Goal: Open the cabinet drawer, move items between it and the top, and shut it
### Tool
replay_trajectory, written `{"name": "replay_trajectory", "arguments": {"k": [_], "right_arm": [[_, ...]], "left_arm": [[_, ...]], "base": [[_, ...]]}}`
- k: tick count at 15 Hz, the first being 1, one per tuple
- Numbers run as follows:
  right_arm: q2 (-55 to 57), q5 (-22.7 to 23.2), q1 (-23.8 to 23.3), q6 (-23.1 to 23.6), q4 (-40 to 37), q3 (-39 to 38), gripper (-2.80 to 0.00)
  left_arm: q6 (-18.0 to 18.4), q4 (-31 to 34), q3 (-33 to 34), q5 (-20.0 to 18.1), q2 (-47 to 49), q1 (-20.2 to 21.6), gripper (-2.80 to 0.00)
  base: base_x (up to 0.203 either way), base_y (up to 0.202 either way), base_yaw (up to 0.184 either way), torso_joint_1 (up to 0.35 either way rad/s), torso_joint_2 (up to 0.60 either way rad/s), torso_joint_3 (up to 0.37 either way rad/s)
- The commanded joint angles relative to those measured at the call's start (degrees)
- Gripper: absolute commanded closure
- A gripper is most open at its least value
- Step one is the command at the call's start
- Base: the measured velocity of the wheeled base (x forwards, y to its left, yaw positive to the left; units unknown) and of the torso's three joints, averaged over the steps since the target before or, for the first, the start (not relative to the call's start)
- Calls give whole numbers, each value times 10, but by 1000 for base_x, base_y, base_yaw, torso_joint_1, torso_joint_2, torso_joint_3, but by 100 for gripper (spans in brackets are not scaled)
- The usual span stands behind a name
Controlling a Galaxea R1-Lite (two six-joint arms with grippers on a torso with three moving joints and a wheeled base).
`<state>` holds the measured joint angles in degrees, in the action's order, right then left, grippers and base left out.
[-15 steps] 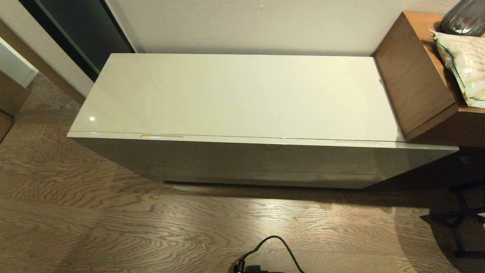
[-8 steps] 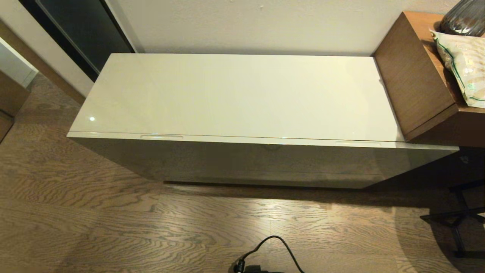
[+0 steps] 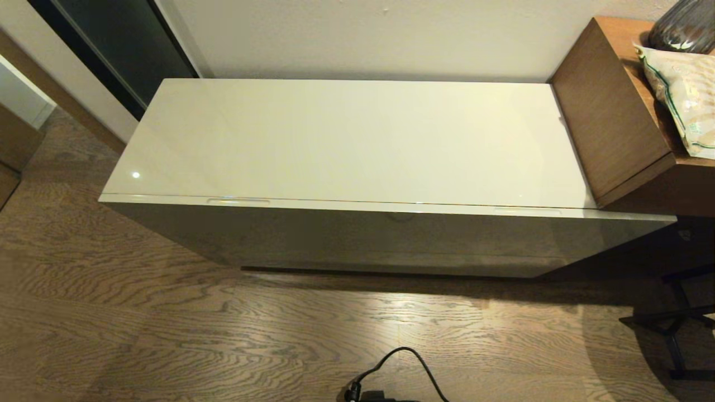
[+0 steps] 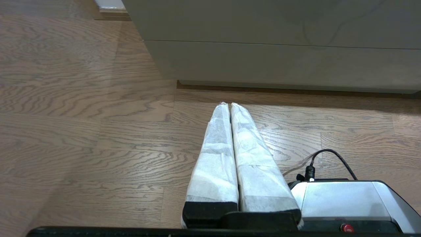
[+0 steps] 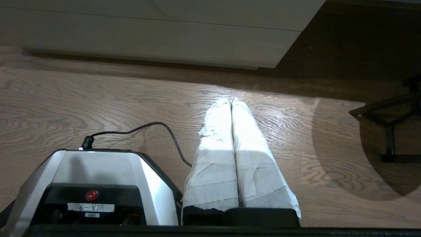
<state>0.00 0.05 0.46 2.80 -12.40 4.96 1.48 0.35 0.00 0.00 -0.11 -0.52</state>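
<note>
The low cabinet fills the head view, its glossy cream top [image 3: 346, 139] bare. Below it the beige-grey cabinet drawer [image 3: 391, 237] is pushed in, with two slim slots [image 3: 237, 201] along its upper edge. No tissue pack shows in any view. Neither gripper appears in the head view. My left gripper [image 4: 229, 104] hangs low over the wooden floor in front of the cabinet's lower panels [image 4: 283, 62], its white-wrapped fingers pressed together and holding nothing. My right gripper [image 5: 231, 100] hangs likewise over the floor, shut and empty, near the cabinet's right end [image 5: 158, 36].
A brown wooden desk [image 3: 614, 111] abuts the cabinet's right end, carrying a clear-wrapped pack [image 3: 684, 95] and a dark vase [image 3: 684, 25]. A black chair base [image 3: 676, 324] stands on the floor at right. My base and its black cable [image 3: 402, 363] sit below the cabinet front.
</note>
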Motion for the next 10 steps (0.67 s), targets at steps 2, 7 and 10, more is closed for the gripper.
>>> {"name": "replay_trajectory", "arguments": {"k": [2, 7, 10], "right_arm": [[0, 0, 0, 0, -1, 0, 0], [0, -3, 0, -9, 0, 0, 0], [0, -3, 0, -10, -1, 0, 0]], "left_arm": [[0, 0, 0, 0, 1, 0, 0], [0, 0, 0, 0, 1, 0, 0], [0, 0, 0, 0, 1, 0, 0]], "base": [[0, 0, 0, 0, 0, 0], [0, 0, 0, 0, 0, 0], [0, 0, 0, 0, 0, 0]]}}
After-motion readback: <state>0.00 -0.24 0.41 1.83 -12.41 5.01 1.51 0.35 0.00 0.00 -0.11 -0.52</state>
